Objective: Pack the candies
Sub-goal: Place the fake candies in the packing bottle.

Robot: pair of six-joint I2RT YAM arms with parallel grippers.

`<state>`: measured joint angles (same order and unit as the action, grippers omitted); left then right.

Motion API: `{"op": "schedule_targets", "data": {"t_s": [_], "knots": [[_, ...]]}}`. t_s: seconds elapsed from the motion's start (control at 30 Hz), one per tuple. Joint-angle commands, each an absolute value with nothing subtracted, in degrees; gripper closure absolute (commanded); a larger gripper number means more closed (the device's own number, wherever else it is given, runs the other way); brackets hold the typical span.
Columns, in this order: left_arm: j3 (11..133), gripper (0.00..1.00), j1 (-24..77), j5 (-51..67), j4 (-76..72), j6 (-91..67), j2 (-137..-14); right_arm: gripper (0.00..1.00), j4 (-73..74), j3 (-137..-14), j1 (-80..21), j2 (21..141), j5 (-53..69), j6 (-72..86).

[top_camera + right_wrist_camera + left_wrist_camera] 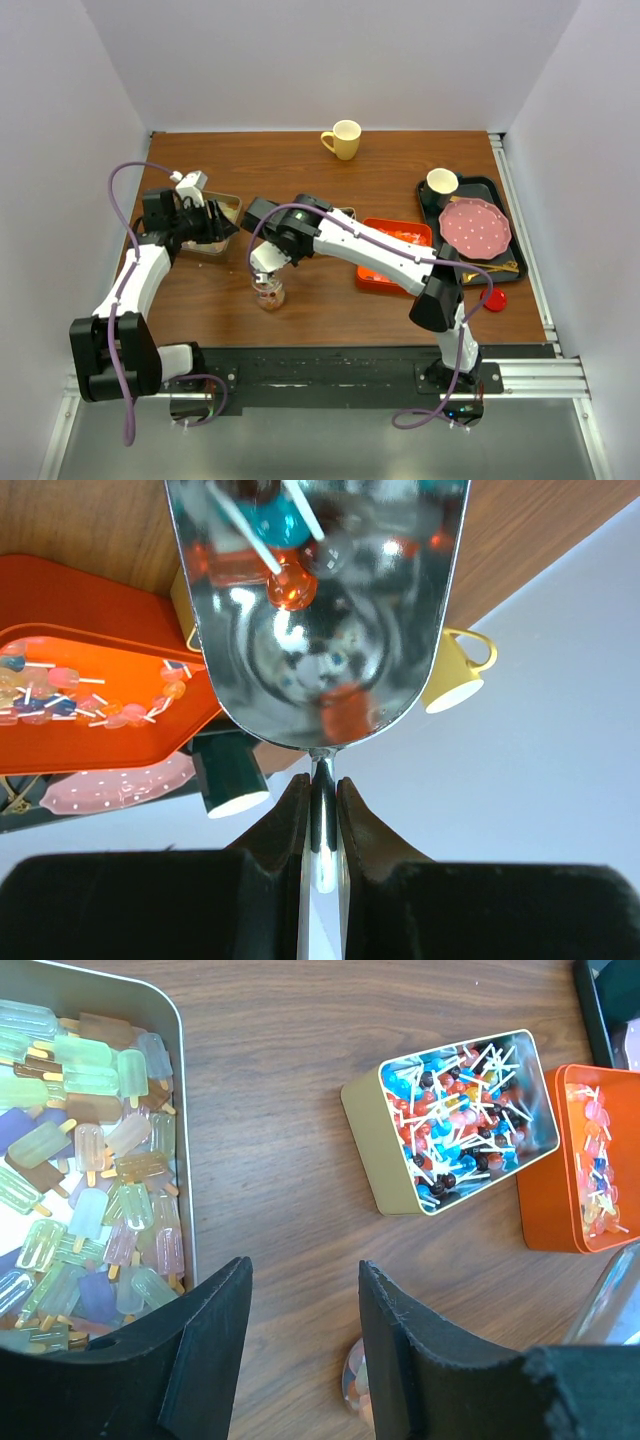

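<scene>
on the left side of the desk (330, 180), my left arm (140, 275) hangs over the wood with its jaws released and nothing between them. they sit just beside the near corner of a silver tin (183, 1110), which is packed with pastel popsicle-shaped candies (90, 1160). further out in that wrist view stands a gold tin (375, 1150) full of red, blue and white lollipop candies (455, 1110). just beyond it is an orange tray (545, 1210) with a thinner scatter of pink and orange candies (595, 1150). my right arm (370, 250) reaches across the middle of the desk toward the left. its jaws are clenched on the thin handle of a shiny metal scoop (320, 660). the scoop's bowl carries a few sweets on white sticks (290, 585), orange and blue ones at least (reflections in the metal make a count impossible). from above, a small clear jar (268, 293) with candies in it stands upright on the desk, right by the right wrist on its near side. i cannot tell from these views whether the scoop's lip touches the jar. at the far edge sits a yellow mug (343, 139). on the right a black tray (428, 205) holds a pink dotted plate (475, 226) and a dark cup (441, 182). a small red lid (494, 299) lies on the wood near the right arm's base.
</scene>
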<state>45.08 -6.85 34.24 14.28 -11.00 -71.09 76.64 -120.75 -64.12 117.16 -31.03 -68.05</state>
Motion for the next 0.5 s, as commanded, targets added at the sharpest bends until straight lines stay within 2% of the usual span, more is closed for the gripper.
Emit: {"op": "schedule_targets", "data": {"t_s": [0.0, 0.47], "knots": [[44.0, 0.48, -7.5, 34.7, 12.0, -11.7, -69.4, 1.0, 87.9, -121.9, -64.7, 116.2, -34.3, -67.9], [43.2, 0.44, -7.6, 38.6, 9.5, -12.3, -68.6, 1.0, 87.1, -120.2, -65.0, 115.2, -36.4, -68.3]]}}
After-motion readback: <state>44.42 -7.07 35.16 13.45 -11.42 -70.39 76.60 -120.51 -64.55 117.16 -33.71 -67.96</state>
